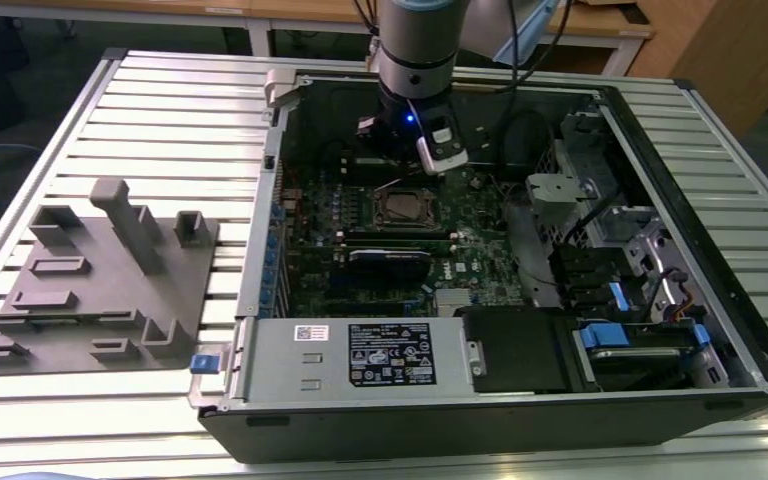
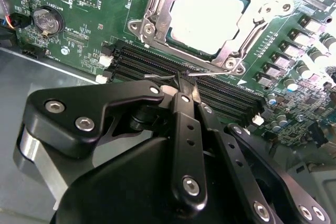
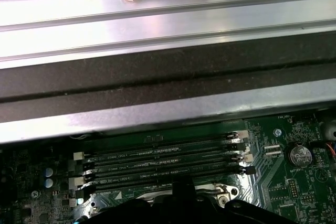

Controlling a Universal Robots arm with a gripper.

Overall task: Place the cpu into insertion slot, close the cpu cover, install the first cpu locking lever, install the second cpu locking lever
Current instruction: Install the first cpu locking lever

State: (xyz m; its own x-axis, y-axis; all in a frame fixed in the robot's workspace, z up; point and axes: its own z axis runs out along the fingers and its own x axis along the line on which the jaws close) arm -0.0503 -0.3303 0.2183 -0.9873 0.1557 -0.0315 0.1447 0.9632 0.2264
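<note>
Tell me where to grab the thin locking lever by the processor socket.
Grip the locking lever on its straight wire stretch between the socket and the memory slots. Come from above, jaws across the wire: it lies low and thin, little room on either side. The gripper is shut on it there.

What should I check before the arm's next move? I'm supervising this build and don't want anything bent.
1. Chip seated flat: ok, its silver face looks level.
2. Cover down around the chip: ok, it lies flat with the chip showing through its window.
3. Gripper holding the wire lever: ok, it looks shut on the thin wire.
4. That lever hooked under its catch: cannot tell.
5. Memory slots beside the gripper free of modules: ok, they look empty.
</note>
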